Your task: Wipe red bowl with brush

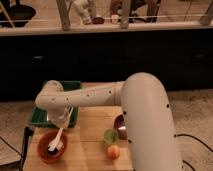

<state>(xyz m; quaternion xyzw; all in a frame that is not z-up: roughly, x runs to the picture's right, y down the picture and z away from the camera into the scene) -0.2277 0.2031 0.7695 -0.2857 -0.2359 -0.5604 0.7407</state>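
The red bowl (52,146) sits at the front left of the wooden table. The brush (57,140) has a slim white handle and a dark bristle head; the head rests inside the bowl and the handle slants up to the right. My gripper (62,120) hangs just above the bowl's far rim, at the end of the white arm, and holds the top of the brush handle.
A green rectangular tray (56,106) lies behind the bowl. A darker maroon bowl (120,127) sits partly under the arm at right. A green fruit (110,136) and an orange fruit (114,151) lie in front of it. A black cable (26,137) hangs at the table's left edge.
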